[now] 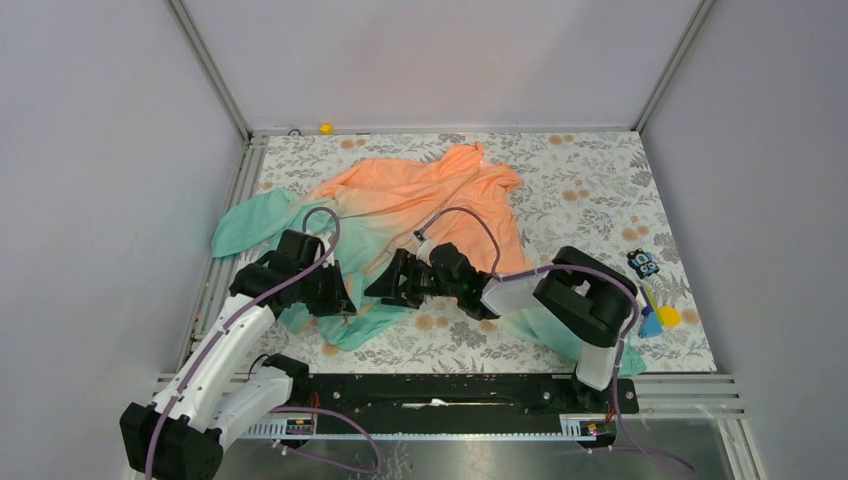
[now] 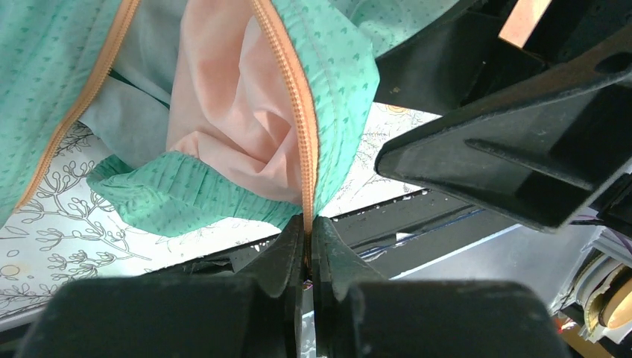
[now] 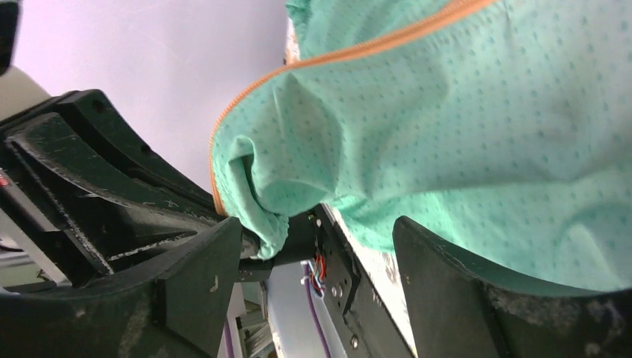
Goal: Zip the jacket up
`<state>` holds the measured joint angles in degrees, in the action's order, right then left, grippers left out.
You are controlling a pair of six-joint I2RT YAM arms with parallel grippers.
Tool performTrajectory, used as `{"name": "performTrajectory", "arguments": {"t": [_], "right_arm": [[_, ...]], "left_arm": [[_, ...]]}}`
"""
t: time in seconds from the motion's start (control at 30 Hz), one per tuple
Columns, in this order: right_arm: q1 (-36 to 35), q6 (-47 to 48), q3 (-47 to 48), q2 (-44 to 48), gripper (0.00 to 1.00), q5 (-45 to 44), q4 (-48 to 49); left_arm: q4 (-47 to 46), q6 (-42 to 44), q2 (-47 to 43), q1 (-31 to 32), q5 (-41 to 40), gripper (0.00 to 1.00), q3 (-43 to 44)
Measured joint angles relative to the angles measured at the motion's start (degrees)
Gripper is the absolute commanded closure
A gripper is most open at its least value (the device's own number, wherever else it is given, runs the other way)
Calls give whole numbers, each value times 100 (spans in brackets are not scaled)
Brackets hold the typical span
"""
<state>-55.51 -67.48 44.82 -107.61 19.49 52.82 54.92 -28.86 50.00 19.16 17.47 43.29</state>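
Pinched together, the left gripper's (image 2: 308, 224) jaws clamp the orange zipper (image 2: 296, 112) at the jacket's (image 1: 420, 200) teal hem. Right gripper (image 3: 317, 239) jaws stand wide apart, with teal fabric hanging close above them. Jacket lies crumpled on the floral table (image 1: 600, 190), orange collar farthest from the arms.

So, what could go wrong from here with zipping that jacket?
The left pincer grips just the bottom tip of the zipper edge, so a tug might slip it free. The right pincer stands open near a bunched fold of the jacket. Closing there could catch cloth rather than the other zipper side.
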Motion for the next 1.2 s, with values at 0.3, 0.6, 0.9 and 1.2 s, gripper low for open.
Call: {"name": "performTrajectory", "arguments": {"t": [0.3,0.6,0.9,1.2], "right_arm": [[-179,-39,1189,883,21,-680,-3495],[-522,-264,2288,732,44,-1204,-4905],[-732,-278,3062,188,45,-1434,-5617],[-750,-385,3217,-129,83,-1384,-5604]], "left_arm": [[76,87,85,98,-140,100,162],[83,85,83,173,-256,100,170],[96,79,83,245,-280,100,179],[90,76,83,291,-280,100,179]]}}
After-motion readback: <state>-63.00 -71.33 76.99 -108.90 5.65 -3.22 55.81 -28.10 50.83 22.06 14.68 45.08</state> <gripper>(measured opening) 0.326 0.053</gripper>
